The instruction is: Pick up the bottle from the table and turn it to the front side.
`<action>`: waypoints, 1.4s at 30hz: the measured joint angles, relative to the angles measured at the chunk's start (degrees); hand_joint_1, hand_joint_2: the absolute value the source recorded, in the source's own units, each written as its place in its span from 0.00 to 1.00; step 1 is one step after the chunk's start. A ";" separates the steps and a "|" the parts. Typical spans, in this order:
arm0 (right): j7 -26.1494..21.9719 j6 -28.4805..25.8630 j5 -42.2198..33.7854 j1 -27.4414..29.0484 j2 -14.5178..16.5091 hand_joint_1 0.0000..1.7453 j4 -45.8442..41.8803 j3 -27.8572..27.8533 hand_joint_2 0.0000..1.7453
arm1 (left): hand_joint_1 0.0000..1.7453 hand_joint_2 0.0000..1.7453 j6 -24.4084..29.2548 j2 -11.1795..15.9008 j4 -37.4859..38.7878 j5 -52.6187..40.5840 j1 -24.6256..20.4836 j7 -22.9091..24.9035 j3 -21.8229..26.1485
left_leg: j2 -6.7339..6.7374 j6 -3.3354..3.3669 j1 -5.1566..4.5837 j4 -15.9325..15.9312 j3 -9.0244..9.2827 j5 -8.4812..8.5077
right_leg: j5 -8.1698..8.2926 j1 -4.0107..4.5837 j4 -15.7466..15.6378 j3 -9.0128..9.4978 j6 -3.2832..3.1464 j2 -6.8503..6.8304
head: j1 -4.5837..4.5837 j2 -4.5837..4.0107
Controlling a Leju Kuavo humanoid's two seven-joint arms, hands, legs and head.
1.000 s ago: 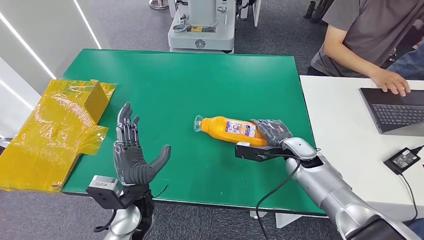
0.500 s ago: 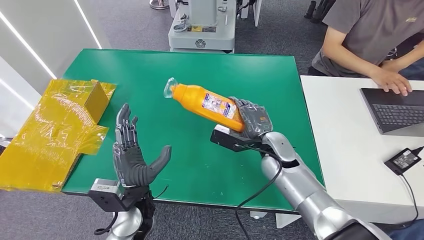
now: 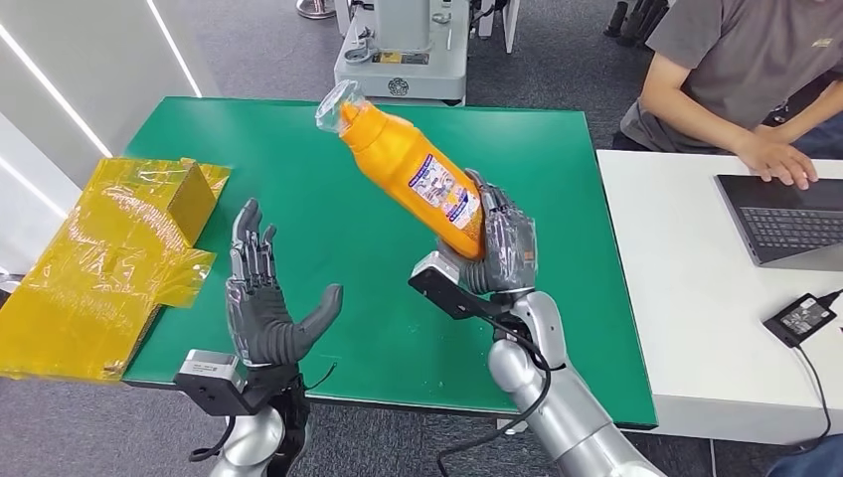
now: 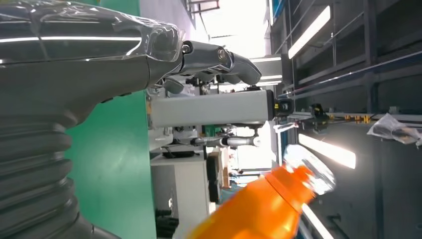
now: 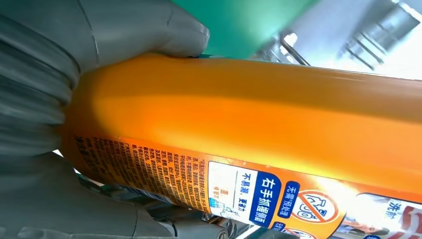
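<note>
While right hand [image 3: 497, 248] grips, bottle [image 3: 413, 179] tilted

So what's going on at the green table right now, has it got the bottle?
Yes. The right hand grips the orange bottle near its base and holds it in the air above the green table, tilted, with the capped end pointing up and away from the robot. A printed label shows on the side facing the head camera. The left hand is raised near the table's front edge, fingers spread, holding nothing. A person sits at the white desk to the right, one hand at a laptop.
</note>
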 joint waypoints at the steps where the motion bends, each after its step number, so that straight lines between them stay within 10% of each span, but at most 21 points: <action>1: -0.92 -1.28 -0.24 0.86 0.22 1.00 -0.67 -0.25 1.00 | 0.00 1.00 -0.31 0.00 0.01 0.27 -0.34 0.31 0.00 | 0.00 0.00 0.00 0.00 0.00 0.00 | 0.00 0.00 0.00 0.00 0.00 0.00 | 0.00 0.00; 24: -6.62 -0.96 -4.50 9.40 0.56 1.00 -3.59 -0.97 1.00 | 0.00 1.00 -12.78 0.63 3.68 6.90 -9.29 8.29 -0.94 | 0.04 -0.01 0.00 -0.01 0.00 0.00 | 0.00 0.00 0.00 -0.04 -0.01 0.03 | 0.00 0.00; 42: -12.57 11.27 -5.16 11.33 -1.04 1.00 -4.75 0.37 1.00 | 0.00 1.00 -17.17 0.89 6.25 7.69 -12.91 9.33 -1.38 | 0.05 -0.01 0.00 -0.01 -0.01 -0.01 | 0.00 0.00 -0.01 -0.04 -0.01 0.05 | -0.01 0.00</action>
